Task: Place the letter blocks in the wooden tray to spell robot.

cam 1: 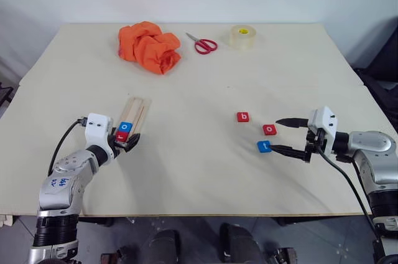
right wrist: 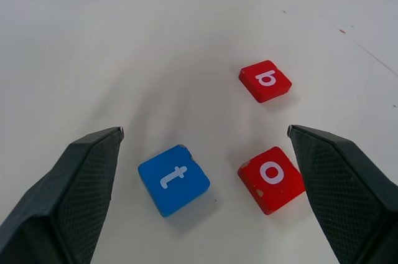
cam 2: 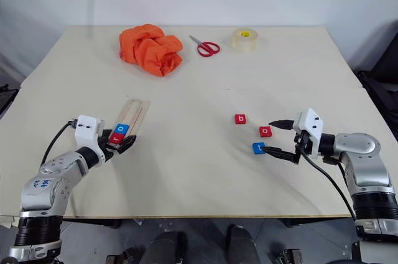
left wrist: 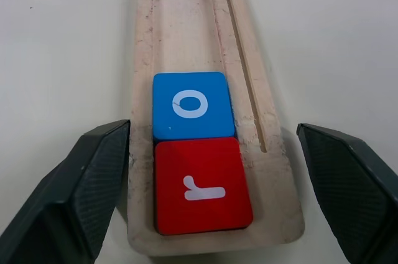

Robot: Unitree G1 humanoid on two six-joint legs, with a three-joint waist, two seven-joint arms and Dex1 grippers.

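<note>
The long pale wooden tray [cam 1: 134,116] lies on the left part of the cream tabletop [cam 1: 199,170], its length running away from the robot; at the tray's near end sit two flat square letter blocks, the red block with a white r [left wrist: 201,185] nearest the end and the blue block with a white o [left wrist: 192,104] touching it just beyond; the rest of the tray's groove is bare wood. The left tool [cam 1: 124,141] stands at that near end of the tray with its two black fingers [left wrist: 74,195] spread apart, one on each side of the tray and gripping nothing.

Well to the right of the tray lie the three other blocks, loose on the tabletop: the red block with a white b [cam 1: 242,116] closest to the tray; the red block with a white o [cam 1: 269,129] a little farther right; the blue block with a white t [cam 1: 263,146] nearest the robot. The right tool [cam 1: 287,136] hovers just right of these with its fingers wide apart and empty; the blue t block and the red o block lie between the fingertips' lines in the right wrist view.

Far beyond the tray, near the tabletop's back edge, lie a crumpled orange cloth [cam 1: 149,46], red-handled scissors [cam 1: 202,43] and a roll of clear tape [cam 1: 243,37].
</note>
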